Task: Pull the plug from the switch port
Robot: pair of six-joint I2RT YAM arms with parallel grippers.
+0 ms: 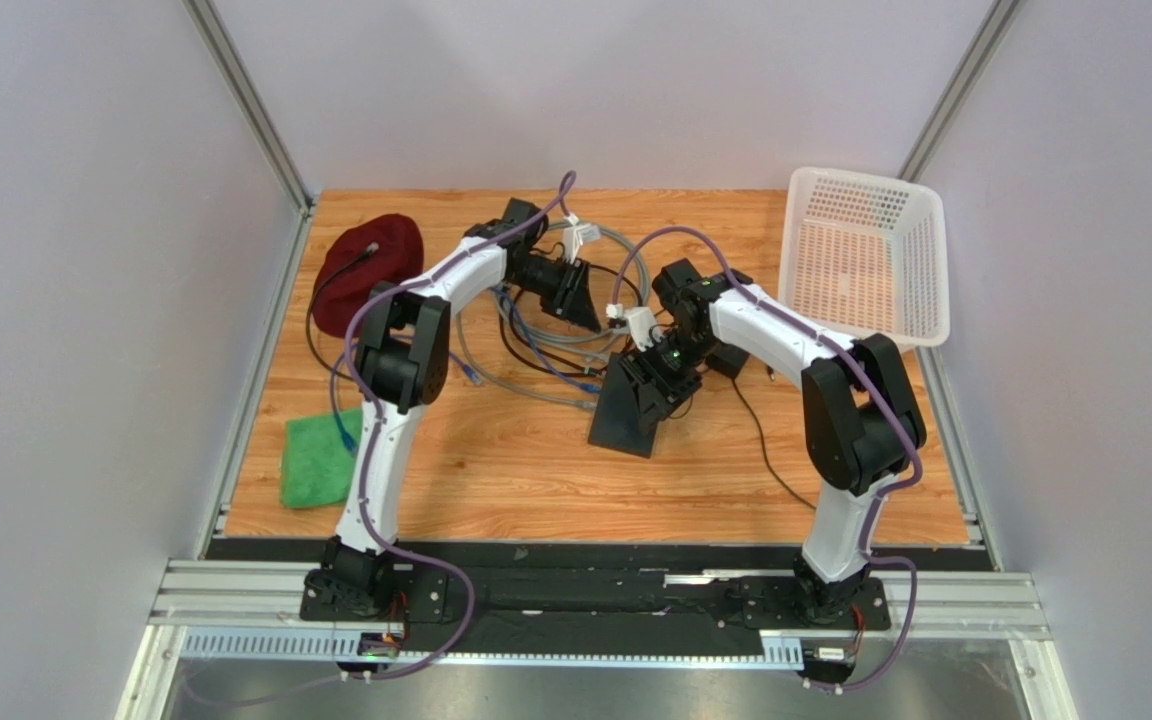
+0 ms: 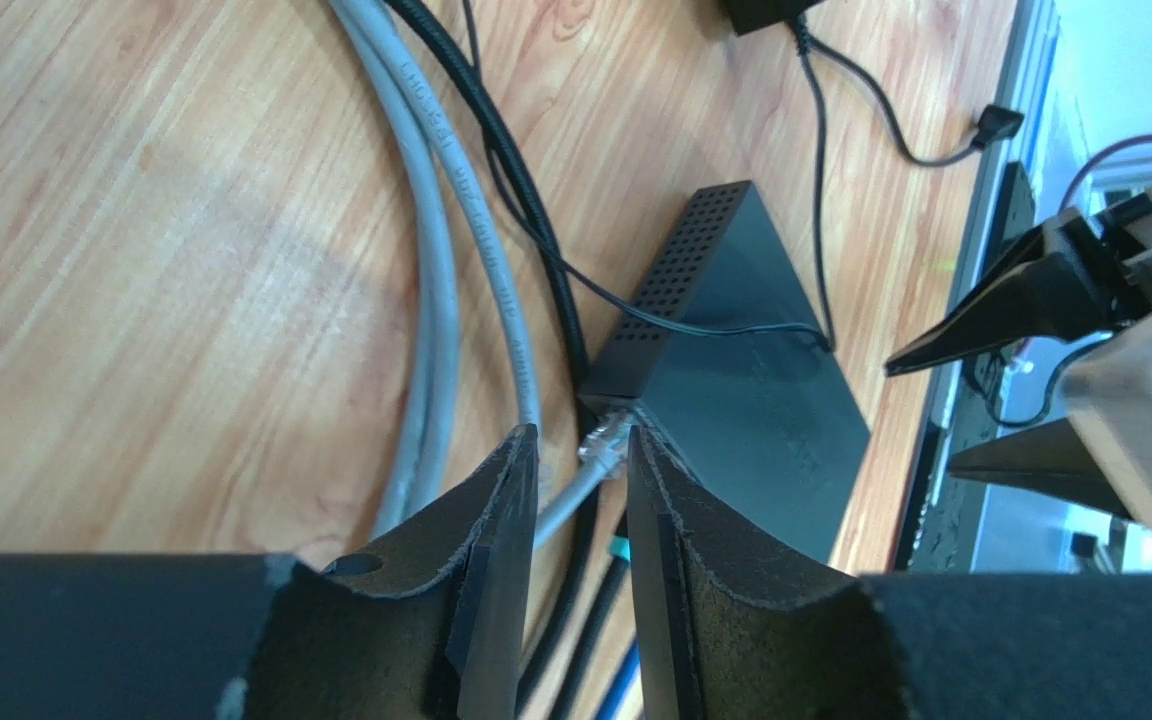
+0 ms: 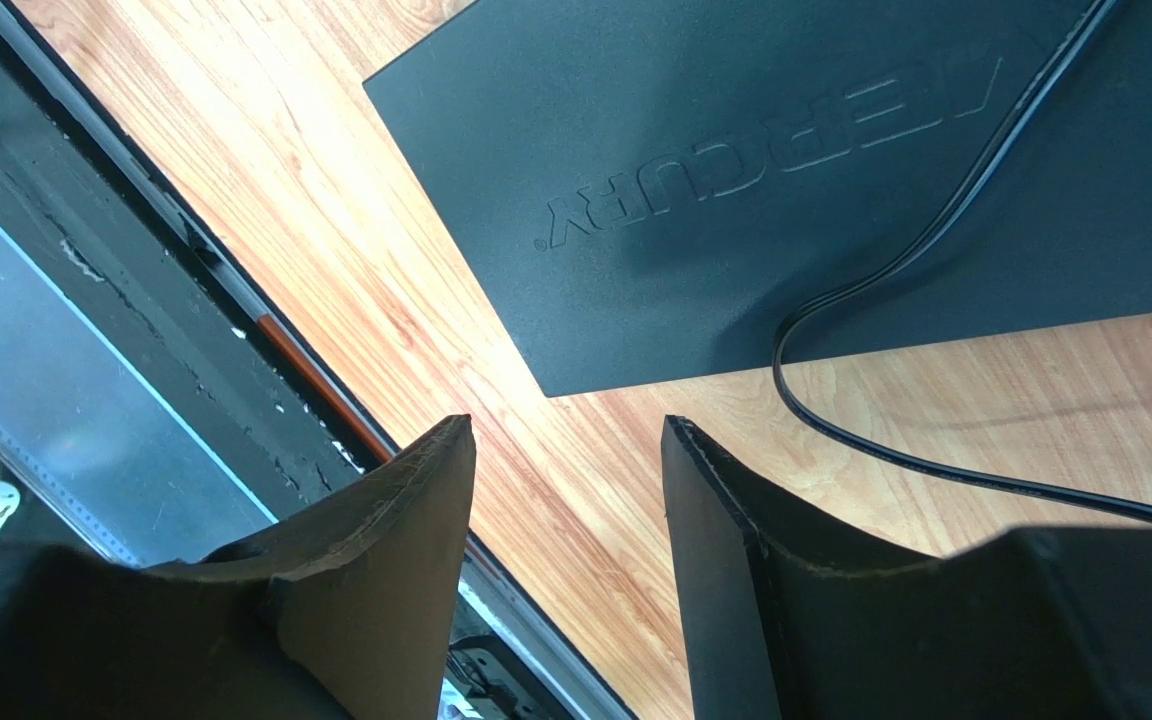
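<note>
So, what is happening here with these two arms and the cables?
Two arms are set to unplug the black switch. The left end effector, open, is lined up on the clear plug of a grey cable, which sits in a corner port, not gripped yet. The right end effector hangs open by the switch's edge, holding nothing.

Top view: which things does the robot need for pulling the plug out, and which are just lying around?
Needed:
- switch
- plug
- grey cable on the plug
- left claw

Just lying around:
- basket
- red cloth
- green cloth
</note>
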